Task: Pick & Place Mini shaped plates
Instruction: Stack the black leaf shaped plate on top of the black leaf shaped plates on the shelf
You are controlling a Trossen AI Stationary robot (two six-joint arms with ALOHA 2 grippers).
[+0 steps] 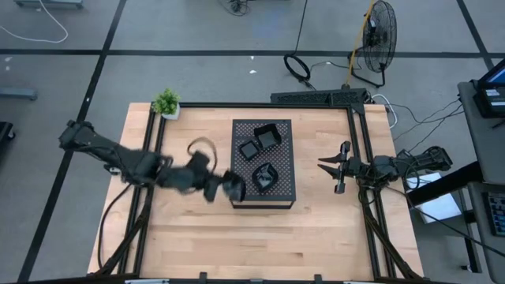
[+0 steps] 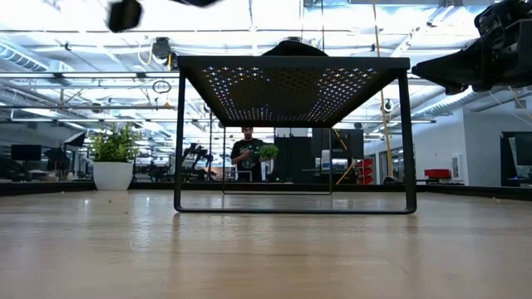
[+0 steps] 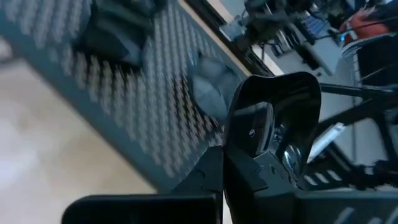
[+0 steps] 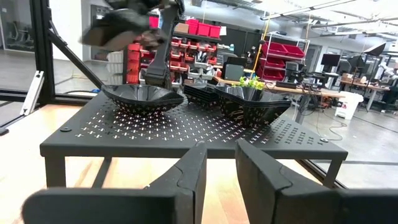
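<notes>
The left end effector [image 1: 230, 188] sits over the light wooden surface [image 1: 189, 237], just beside the near left corner of the large dark perforated metal stand [image 1: 284, 138], and its fingers are clamped shut on a small glossy black mini plate with a curved rim [image 3: 283, 118]; in the left wrist view that plate stands up between the dark fingers, its shiny inside catching reflections, with the perforated top of the stand blurred behind it. On top of the stand rest three more glossy black mini plates: two square ones toward the far side, one at the far right [image 1: 267, 136] and one just beside it to the left [image 1: 250, 149], and a rounded wavy-rimmed one [image 1: 264, 177] nearer the front. In the right wrist view these appear as a shallow rounded dish and deeper square dishes sitting upright on the perforated top. The right end effector [image 1: 333, 169] hangs over the surface well apart from the stand's right edge, holding nothing, its two dark fingers [image 4: 186, 171] parted by a narrow gap. A small green potted plant in a white pot [image 1: 166, 103] stands at the far left corner of the surface
</notes>
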